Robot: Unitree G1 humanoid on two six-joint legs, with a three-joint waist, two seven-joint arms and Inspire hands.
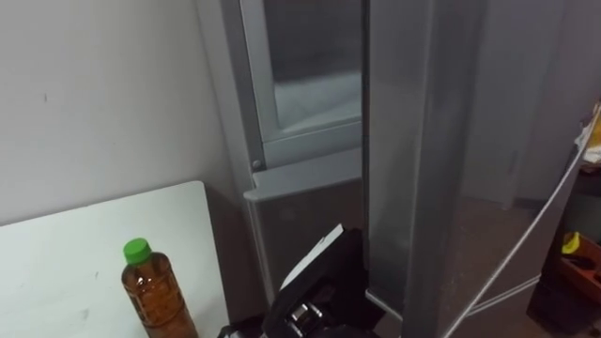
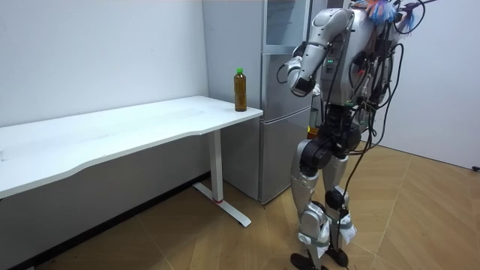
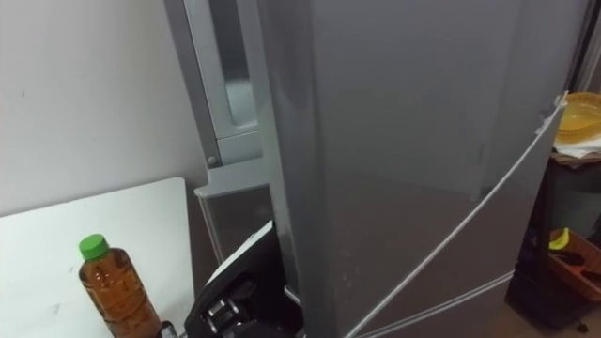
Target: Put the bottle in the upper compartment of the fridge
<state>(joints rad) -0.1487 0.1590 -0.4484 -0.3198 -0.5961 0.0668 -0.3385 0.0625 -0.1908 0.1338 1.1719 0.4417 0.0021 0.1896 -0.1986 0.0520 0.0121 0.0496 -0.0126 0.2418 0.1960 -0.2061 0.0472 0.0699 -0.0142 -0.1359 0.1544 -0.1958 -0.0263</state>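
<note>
- Logged one clear plastic bottle of amber liquid with a green cap [image 1: 155, 296], upright near the right end of the white flat-topped table [image 1: 56, 263], close to the fridge. Standing free, nothing touching it, not yet in the fridge.
- Noted the robot standing close before the tall grey metal fridge [image 2: 279, 150], table at its left.
- Read the upper grey door panel [image 1: 413, 141] as swung open toward the head, with a pale interior visible past it. A judgement, not certain.
- Placed the dark left hand [image 1: 310, 296] low by that door's edge. Could not tell how far open the fingers were, or whether anything was gripped.
- Flagged risk: leaving the door to fetch the bottle could let it swing shut.
- Flagged risk: sweeping the arm across the table end could knock the bottle over or off the edge nearby.
- Flagged risk: the door panel so close to the head could hide much of the shelf at placing.
- Counted one bottle, one table, one fridge, two doors including the lower grey door [image 1: 305, 211], and one hand.
</note>
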